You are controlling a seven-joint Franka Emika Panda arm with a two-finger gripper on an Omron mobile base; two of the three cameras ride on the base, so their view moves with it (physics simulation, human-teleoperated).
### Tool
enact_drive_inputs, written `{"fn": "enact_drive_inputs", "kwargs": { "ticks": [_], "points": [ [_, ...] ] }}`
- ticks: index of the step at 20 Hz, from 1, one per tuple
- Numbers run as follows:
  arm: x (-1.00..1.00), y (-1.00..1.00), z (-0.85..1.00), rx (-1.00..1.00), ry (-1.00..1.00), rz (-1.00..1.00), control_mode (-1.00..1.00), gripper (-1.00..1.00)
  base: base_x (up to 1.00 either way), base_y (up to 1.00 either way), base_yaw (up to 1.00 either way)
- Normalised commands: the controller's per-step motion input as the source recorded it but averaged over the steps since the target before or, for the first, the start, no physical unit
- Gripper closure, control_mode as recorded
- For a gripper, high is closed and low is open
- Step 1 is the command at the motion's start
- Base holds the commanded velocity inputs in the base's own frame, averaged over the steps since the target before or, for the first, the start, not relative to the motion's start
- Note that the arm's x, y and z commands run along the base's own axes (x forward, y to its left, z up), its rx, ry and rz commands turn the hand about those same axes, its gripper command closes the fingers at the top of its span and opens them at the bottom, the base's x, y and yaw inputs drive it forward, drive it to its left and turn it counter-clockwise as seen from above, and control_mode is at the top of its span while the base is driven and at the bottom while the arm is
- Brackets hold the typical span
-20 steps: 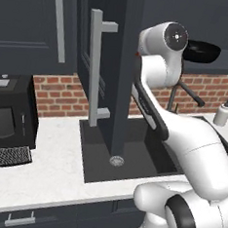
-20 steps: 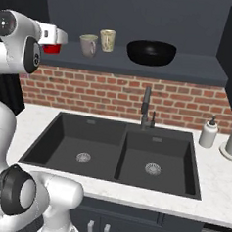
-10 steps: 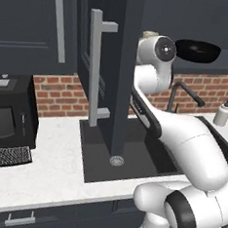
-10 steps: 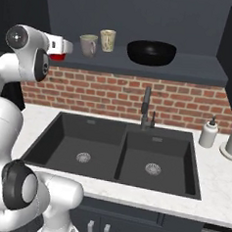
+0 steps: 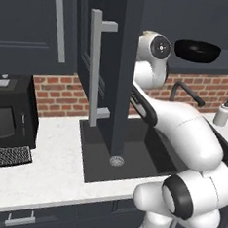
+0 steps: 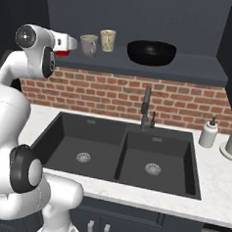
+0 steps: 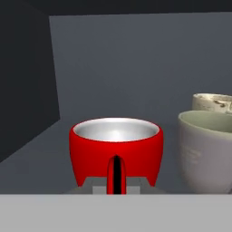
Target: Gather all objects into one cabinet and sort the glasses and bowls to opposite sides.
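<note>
My gripper (image 7: 116,177) is pinching the red cup (image 7: 116,149) just beside the nearer mug (image 7: 205,152) on the cabinet shelf (image 6: 155,68); releasing carelessly could knock that mug.

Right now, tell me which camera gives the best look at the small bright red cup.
The hand view: the small bright red cup sits large and central, its pale inside visible, with the shut gripper on its handle. The right base view shows a red sliver past the hand.
</note>
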Motion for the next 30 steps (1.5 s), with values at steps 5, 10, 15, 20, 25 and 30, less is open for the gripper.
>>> {"fn": "enact_drive_inputs", "kwargs": {
  "ticks": [5,10,15,20,25,30],
  "points": [
    [0.24,0.19,-0.04,0.00,-0.03,0.00,-1.00,1.00,0.00,0.00,0.00],
    [-0.03,0.16,-0.34,-0.02,-0.05,0.00,-1.00,1.00,0.00,0.00,0.00],
    [-0.06,0.09,-0.19,0.00,0.00,0.00,-1.00,1.00,0.00,0.00,0.00],
    [0.01,0.00,0.01,0.00,0.00,0.00,-1.00,1.00,0.00,0.00,0.00],
    [0.13,0.03,0.07,0.00,0.00,0.00,-1.00,1.00,0.00,0.00,0.00],
    [0.27,0.05,0.01,0.00,0.00,0.00,-1.00,1.00,0.00,0.00,0.00]
  ]
}}
